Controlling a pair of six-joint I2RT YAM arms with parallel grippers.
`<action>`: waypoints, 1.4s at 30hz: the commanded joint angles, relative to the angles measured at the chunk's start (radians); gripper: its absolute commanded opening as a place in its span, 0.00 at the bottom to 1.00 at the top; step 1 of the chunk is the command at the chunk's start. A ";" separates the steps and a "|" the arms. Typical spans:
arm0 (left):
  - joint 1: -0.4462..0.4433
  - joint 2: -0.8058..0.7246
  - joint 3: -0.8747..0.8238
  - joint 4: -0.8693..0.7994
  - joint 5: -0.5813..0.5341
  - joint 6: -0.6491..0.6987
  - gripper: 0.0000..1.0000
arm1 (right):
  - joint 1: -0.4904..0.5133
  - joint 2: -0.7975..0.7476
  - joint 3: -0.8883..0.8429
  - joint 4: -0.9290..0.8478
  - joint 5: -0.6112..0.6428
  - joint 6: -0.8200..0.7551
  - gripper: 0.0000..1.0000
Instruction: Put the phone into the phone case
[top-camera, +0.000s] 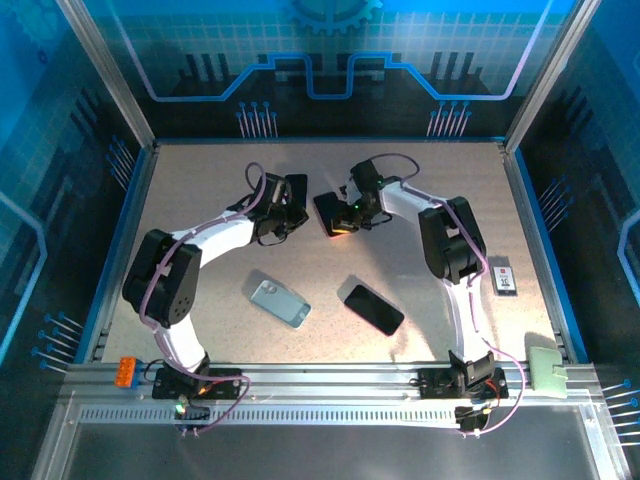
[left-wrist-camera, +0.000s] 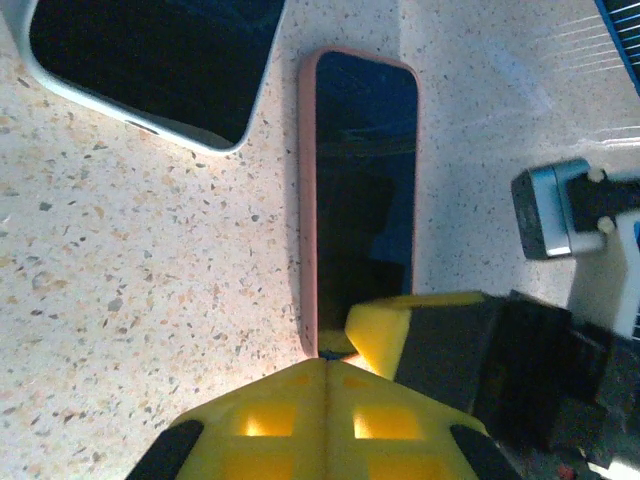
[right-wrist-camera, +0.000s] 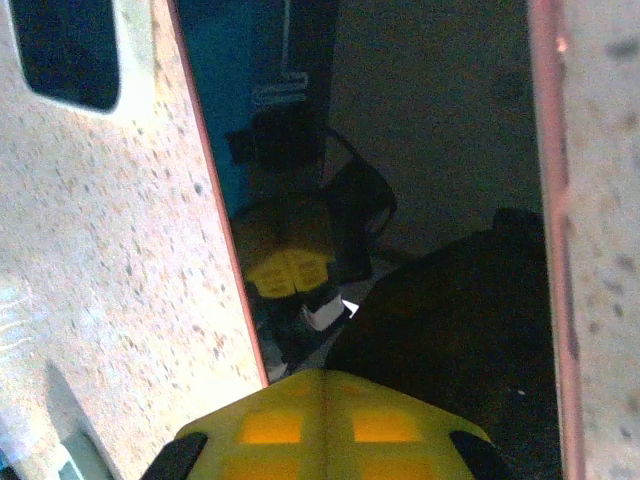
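The phone (left-wrist-camera: 366, 170) lies flat on the table (left-wrist-camera: 120, 300), far out in the middle. It looks like it is already sitting in the pink case (left-wrist-camera: 306, 200). The pink rim runs along its side and round its far end. I cannot tell if every corner is pushed in all the way.

The left claw (left-wrist-camera: 325, 390) is closed and holds nothing. Its tips are well above the table, to the left of the phone. The right claw (right-wrist-camera: 325, 390) is closed too and empty. It is very close above the dark glass.

I think this is the pushing-in step, near the end of the job. Next, the claws should press down gently on the edges till the phone sits snug, and not slide it away.
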 joint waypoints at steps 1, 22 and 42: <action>0.010 -0.040 -0.026 -0.030 -0.007 0.000 0.06 | -0.002 0.075 0.053 0.038 0.034 0.037 0.00; 0.018 -0.087 -0.082 -0.050 -0.017 0.000 0.06 | 0.003 0.250 0.235 0.148 -0.017 0.221 0.00; -0.012 -0.307 -0.227 -0.110 -0.099 0.028 0.08 | 0.007 -0.313 -0.212 0.172 0.035 0.030 0.30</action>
